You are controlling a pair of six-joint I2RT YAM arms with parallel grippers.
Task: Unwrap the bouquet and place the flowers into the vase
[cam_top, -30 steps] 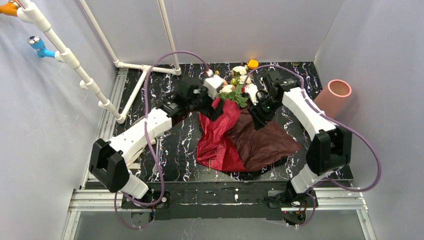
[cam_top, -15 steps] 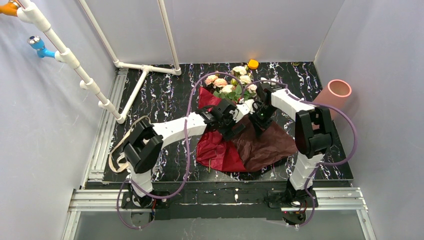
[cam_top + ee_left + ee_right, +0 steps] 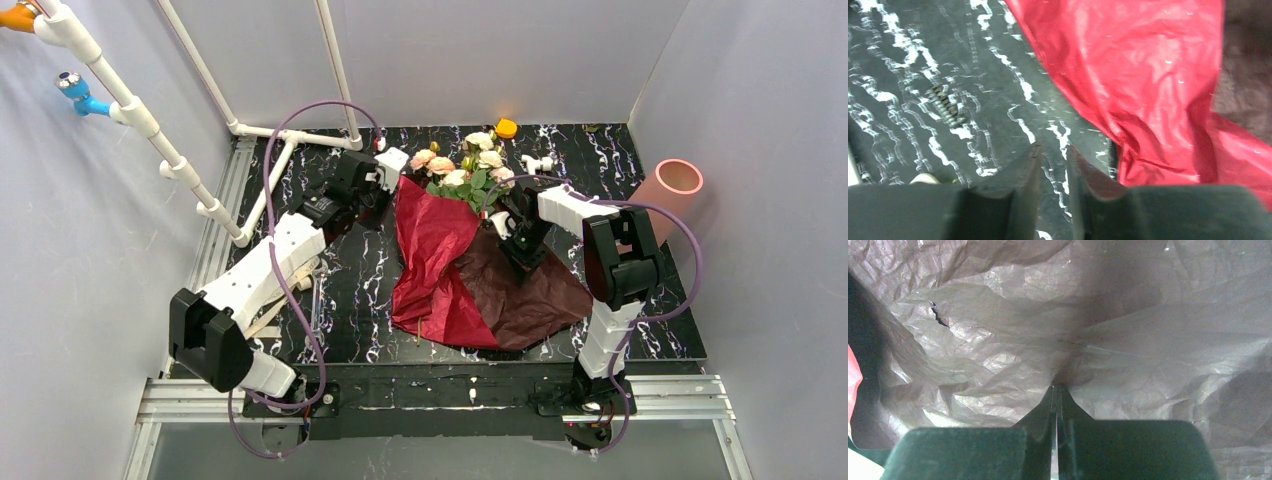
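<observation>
The bouquet lies opened out mid-table. Its flowers (image 3: 462, 170), cream and pink roses with green leaves, rest at the far end of the crinkled wrapping paper. That paper spreads as a bright red sheet (image 3: 435, 240) (image 3: 1148, 75) and a dark maroon sheet (image 3: 535, 290) (image 3: 998, 315). My left gripper (image 3: 385, 190) (image 3: 1053, 152) hovers over bare table just left of the red sheet, fingers drawn together with nothing between them. My right gripper (image 3: 512, 238) (image 3: 1055, 387) is shut on the maroon paper, whose creases run into its tips. The salmon-pink vase (image 3: 668, 192) stands at the right wall.
White pipes (image 3: 150, 130) run along the left and back. A small orange object (image 3: 506, 127) sits behind the flowers. A small dark coil (image 3: 945, 105) lies on the black marbled table (image 3: 340, 290) left of my left gripper.
My left arm swung from the middle of the paper back to the red sheet's far left edge, and its gripper closed. The red sheet now lies spread wider. My right gripper has closed on the maroon sheet.
</observation>
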